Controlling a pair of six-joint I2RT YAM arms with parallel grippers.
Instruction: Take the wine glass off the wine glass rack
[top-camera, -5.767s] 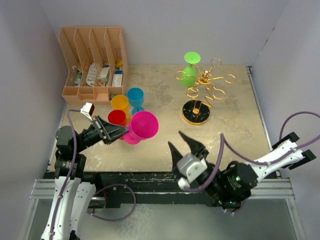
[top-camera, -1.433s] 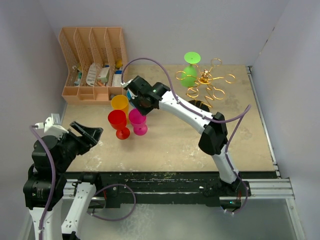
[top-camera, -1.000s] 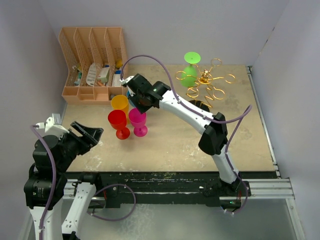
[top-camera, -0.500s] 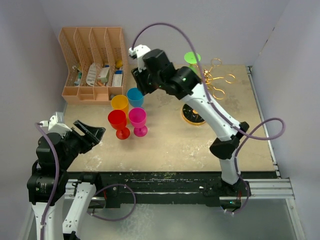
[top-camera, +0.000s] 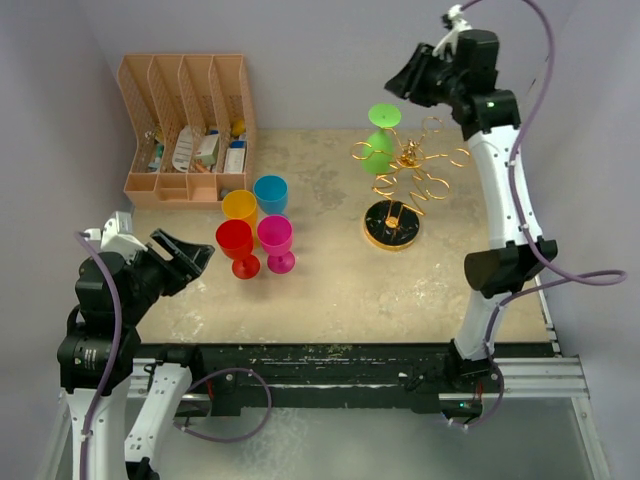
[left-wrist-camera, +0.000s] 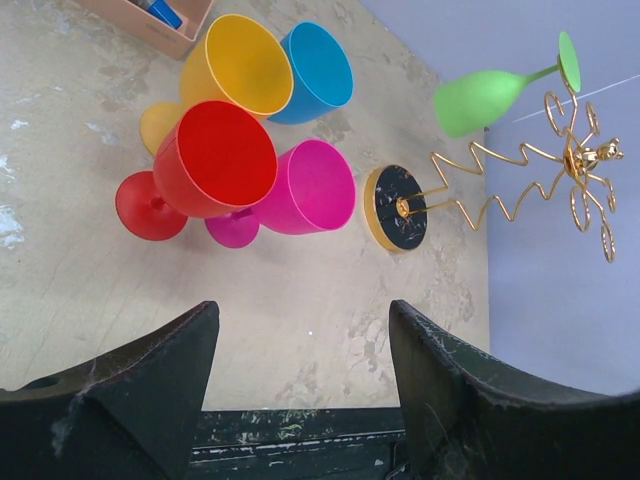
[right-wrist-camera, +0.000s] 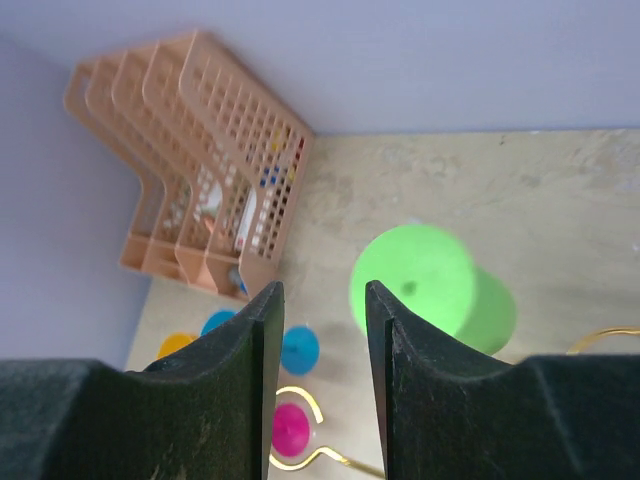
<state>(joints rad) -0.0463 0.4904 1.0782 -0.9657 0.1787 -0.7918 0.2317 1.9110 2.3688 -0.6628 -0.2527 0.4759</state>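
Green wine glass (top-camera: 378, 152) on rack (top-camera: 390, 228), 4 cups (top-camera: 275, 235) nearby; L hand (top-camera: 192, 256), R hand (top-camera: 402, 84) spread.

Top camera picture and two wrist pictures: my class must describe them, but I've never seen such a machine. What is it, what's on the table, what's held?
Two robot arms are bolted to the near edge of a table. The top picture comes from a fixed camera above and behind them; the others from a camera on each wrist, its dark fingers showing. On the table: a peach desk organiser, red glass, pink glass, yellow glass, blue glass, and a gold wine glass rack with a green wine glass hanging bowl-down. The left gripper and right gripper are open; nothing is held.
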